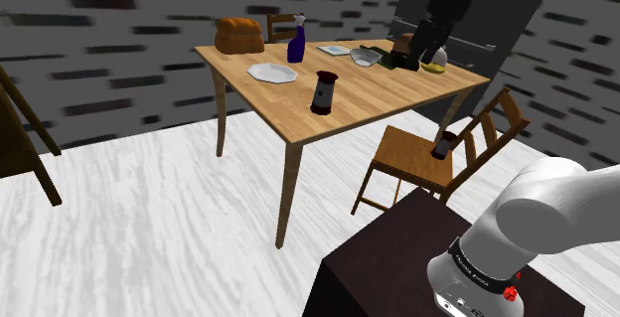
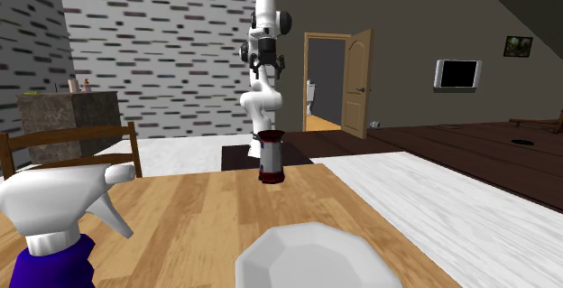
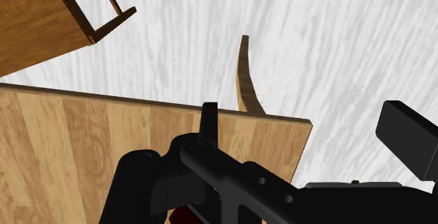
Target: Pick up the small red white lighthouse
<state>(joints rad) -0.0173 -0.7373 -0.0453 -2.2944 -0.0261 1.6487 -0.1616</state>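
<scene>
End effector (image 2: 264, 62) hangs high, upper middle of the second exterior view, well above the table (image 1: 378, 91). Its opening I cannot tell. Lighthouse (image 1: 321, 92) stands upright on the table, mid-frame in the shoulder view, untouched. My judgement: approach, descent, grasp and lift all left.

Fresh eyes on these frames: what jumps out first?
The dark red and white lighthouse stands upright, alone near the wooden table's edge nearest the stand. The white arm's black gripper hangs open high above the table, touching nothing. In the second exterior view, a white-and-blue spray bottle looms at lower left.
</scene>
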